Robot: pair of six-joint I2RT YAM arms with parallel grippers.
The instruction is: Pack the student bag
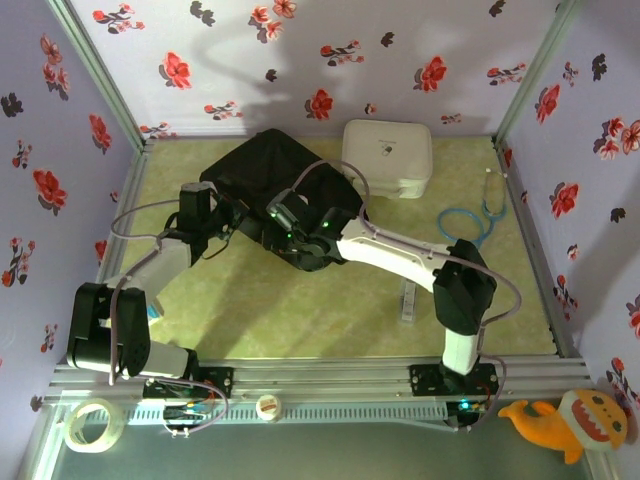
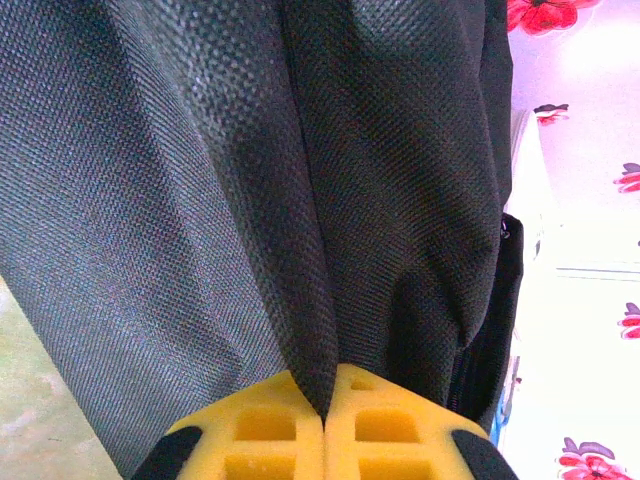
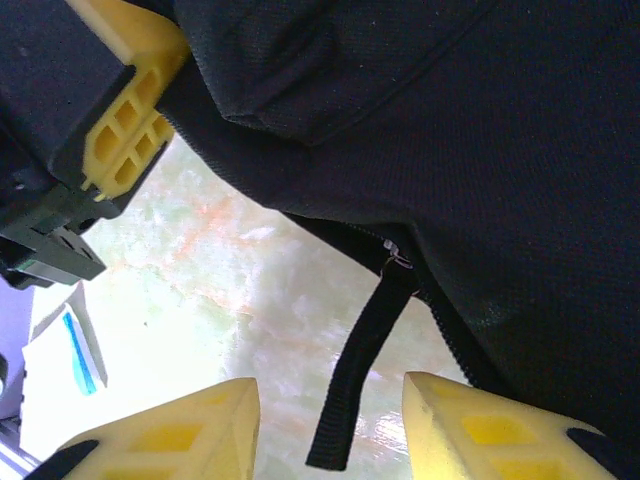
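So left hand (image 2: pixel 325 405) pinches student bag (image 2: pixel 250 180) fabric, probably steadying it while the half-open right hand (image 3: pixel 330 420) straddles the zipper pull (image 3: pixel 365 350).

Both arms have black joint housings w/ white link tubes btw. them: left arm (image 1: pixel 150 272), right arm (image 1: pixel 390 250). Grey cables (image 1: pixel 118 218) loop beside each. Small green LEDs (image 1: pixel 275 212) glow. Left gripper (image 2: pixel 325 420) and right gripper (image 3: pixel 328 400) have yellow plastic fingers (image 2: pixel 260 440) w/ rectangular cut-outs, black backing.
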